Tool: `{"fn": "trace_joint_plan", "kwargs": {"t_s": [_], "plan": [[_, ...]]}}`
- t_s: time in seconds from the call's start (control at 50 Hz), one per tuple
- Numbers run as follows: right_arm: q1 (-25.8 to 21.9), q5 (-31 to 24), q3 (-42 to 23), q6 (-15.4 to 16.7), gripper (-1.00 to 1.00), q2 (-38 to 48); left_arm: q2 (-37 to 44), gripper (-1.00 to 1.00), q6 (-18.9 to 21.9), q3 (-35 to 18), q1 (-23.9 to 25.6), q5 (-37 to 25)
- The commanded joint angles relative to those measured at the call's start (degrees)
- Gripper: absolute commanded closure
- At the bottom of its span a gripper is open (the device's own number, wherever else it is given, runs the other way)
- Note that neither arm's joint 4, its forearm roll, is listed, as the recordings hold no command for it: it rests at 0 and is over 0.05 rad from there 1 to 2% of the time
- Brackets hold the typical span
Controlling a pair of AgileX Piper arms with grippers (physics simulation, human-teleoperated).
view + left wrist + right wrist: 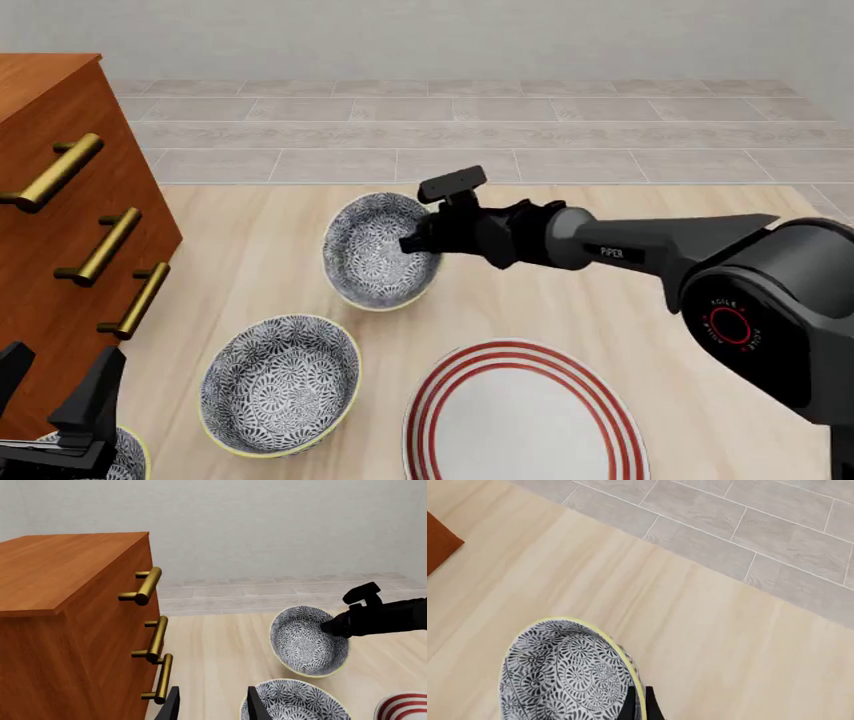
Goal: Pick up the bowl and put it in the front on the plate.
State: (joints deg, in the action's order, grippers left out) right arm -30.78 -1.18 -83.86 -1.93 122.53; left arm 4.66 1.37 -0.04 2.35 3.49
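Gripping the bowl [375,252] by its rim, the right hand [416,240] holds it tilted on its side, so that the patterned inside faces toward the front camera. The hand's two fingers are pressed together on the pale yellow rim, one inside and one outside, at the bowl's right edge; the right wrist view shows this pinch clearly, with the rim between the dark fingertips [628,707]. From the front view I cannot tell for sure whether the bowl's lower edge touches the table [561,300] or hangs just above it. The bowl is at the far middle of the table, well behind the plate [525,416], which lies flat near the front, a little to the right.

A second bowl [279,384] of the same pattern sits upright on the table to the left of the plate, near it but apart. A third bowl [123,455] is partly visible at the front left corner, under the left hand [54,400]. The left hand is low at the front left, its fingers spread and holding nothing. A wooden drawer cabinet [54,200] with brass handles [107,245] stands along the left side.
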Motion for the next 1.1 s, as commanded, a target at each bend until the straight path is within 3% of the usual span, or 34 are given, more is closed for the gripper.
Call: {"fn": "trace_joint_plan", "kwargs": {"t_s": [0.02, 0.5, 0.98, 1.02, 1.04, 1.06, 1.1], "plan": [[1.0, 0.8, 2.6, 0.2, 1.00, -3.6, -0.1, -1.00, 0.1, 0.0, 0.1, -0.1], [0.9, -1.0, 6.9, 1.9, 1.00, -13.4, 0.5, -1.00, 0.4, 0.0, 0.4, 0.5], [1.1, -11.2, 5.6, 7.6, 1.00, -26.9, 0.3, -1.00, 0.6, 0.0, 0.4, 0.5], [0.6, -12.0, 5.4, 6.2, 1.00, -28.3, 0.1, -1.00, 0.7, 0.0, 0.5, 0.3], [-0.4, -12.6, 5.3, 2.9, 1.00, -28.9, 0.1, -1.00, 0.7, 0.0, 0.5, 0.3], [-0.8, -12.8, 5.4, 1.8, 1.00, -29.4, 0.1, -1.00, 0.7, 0.0, 0.6, 0.3], [-0.6, -13.8, 5.2, 3.9, 1.00, -30.5, 0.2, -1.00, 0.9, 0.0, 0.7, 0.4]]}}
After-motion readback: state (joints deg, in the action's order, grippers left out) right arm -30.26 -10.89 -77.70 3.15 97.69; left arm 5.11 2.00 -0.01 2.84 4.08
